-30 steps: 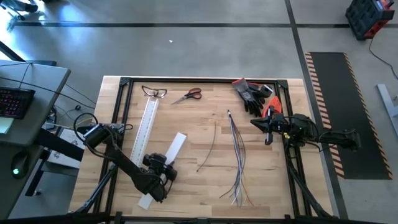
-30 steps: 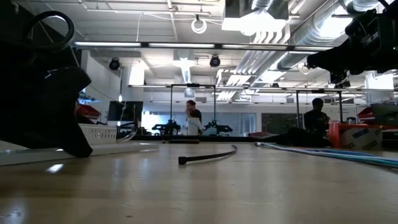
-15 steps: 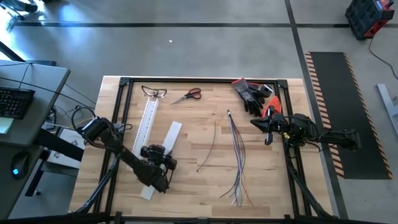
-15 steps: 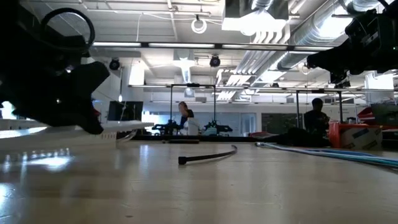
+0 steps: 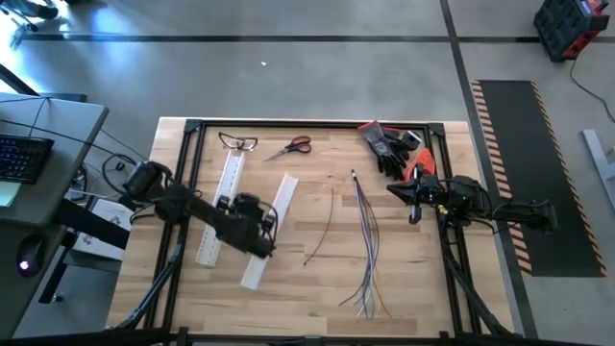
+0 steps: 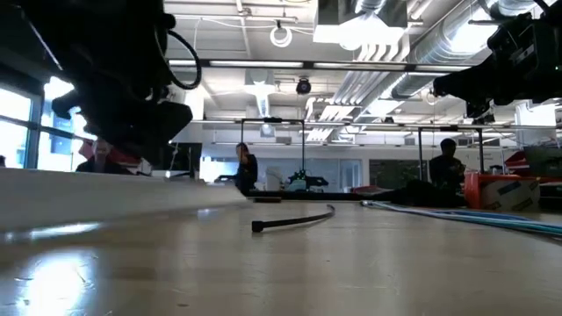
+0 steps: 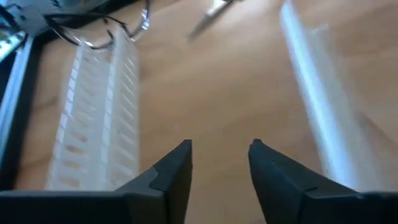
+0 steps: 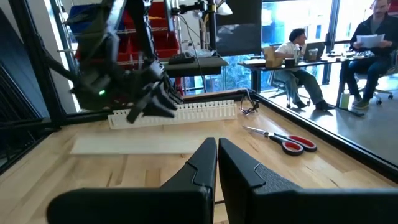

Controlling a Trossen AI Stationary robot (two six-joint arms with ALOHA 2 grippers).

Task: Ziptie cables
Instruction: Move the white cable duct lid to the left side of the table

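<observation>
A: Over the left half of the bench [image 5: 317,288] hangs the left pincer [image 5: 267,231]; its fingers [image 7: 174,171] stand apart with bare wood showing between them; nothing is clamped.

B: And beside it?

A: A plain white strip [image 5: 269,231] lies slanted just under it; the white slotted bar [image 5: 223,204] sits nearer the left edge, with glasses [image 5: 237,143] and scissors [image 5: 291,147] by the far edge.

B: The cables [image 5: 365,240]?

A: Right of centre, running from mid-bench toward the near edge, ends fanned; a dark strap [image 5: 325,231] curves just left of them, apart from both pincers.

B: The right pincer [image 5: 415,217]?

A: At the right edge, fingers pressed together, empty; gloves [image 5: 389,146] lie in the far right corner.
</observation>
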